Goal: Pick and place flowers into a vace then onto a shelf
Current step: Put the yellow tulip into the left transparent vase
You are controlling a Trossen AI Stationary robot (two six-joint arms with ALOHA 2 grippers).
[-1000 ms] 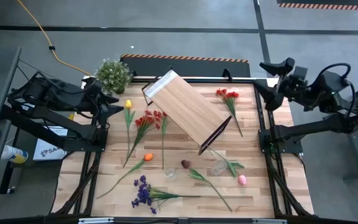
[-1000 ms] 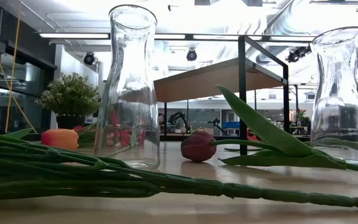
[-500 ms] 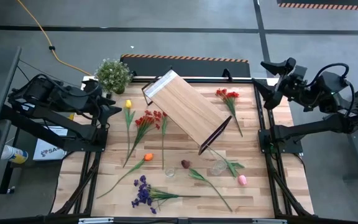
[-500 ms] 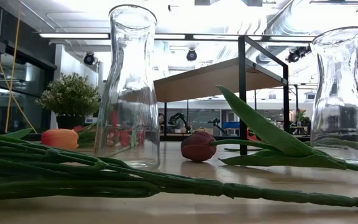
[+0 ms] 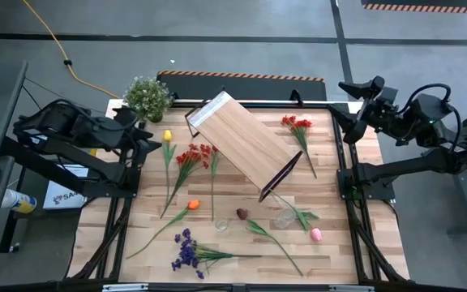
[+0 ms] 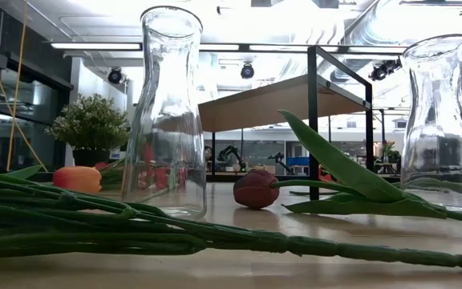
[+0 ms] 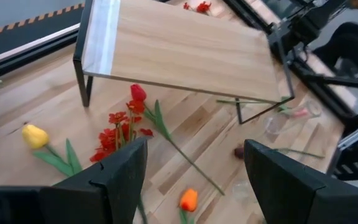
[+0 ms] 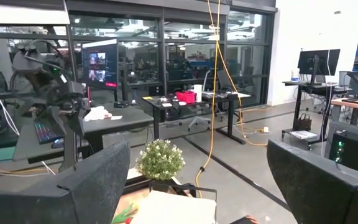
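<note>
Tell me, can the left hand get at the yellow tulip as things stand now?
Probably yes. The left hand is open at the table's left edge, and the yellow tulip lies just beside it on bare tabletop, with nothing between.

Light-wood board shelf on black frame (image 5: 242, 146) being shown pale tan. Yellow tulip (image 5: 167, 136), orange tulip (image 5: 193, 205), pink tulip (image 5: 316, 235), purple spray (image 5: 186, 251), red sprays (image 5: 194, 155) being shown green-stemmed.
</note>
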